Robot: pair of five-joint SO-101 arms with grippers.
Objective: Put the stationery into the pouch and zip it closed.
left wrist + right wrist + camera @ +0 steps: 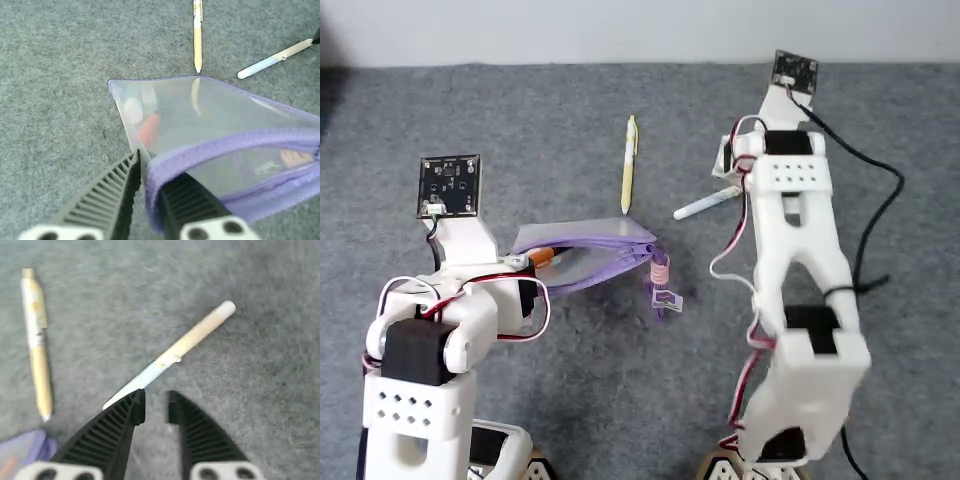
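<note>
Left wrist view: the purple mesh pouch [210,115] is lifted a little off the grey worktop [50,75]. The left tool [142,167] pinches it at its left corner, where the zipper band ends. Its mouth looks open toward the right, and an orange thing [149,129] lies inside with something pale beside it. In the high view the pouch [590,250] sits left of centre, and its zipper pull [662,285] with a small charm hangs at the right end.

Two pieces of stationery are outside the pouch. The yellow pen [629,165] lies on the far side, with its tip almost at the pouch's far edge. The pale blue pen [708,204] lies to the right of it. The right tool [152,402] is low over the blue end of this pen [172,352]. Its jaws are only slightly apart and hold nothing.

I see these risks:
- The gap is narrow and the pen lies slanted across one fingertip, so closing may push or roll the pen away instead of gripping it.
- The left tool holds only thin fabric, so the corner may slip out when a pen presses on the mouth.
- If the pouch is dragged, its far edge could knock the yellow pen out of place.
</note>
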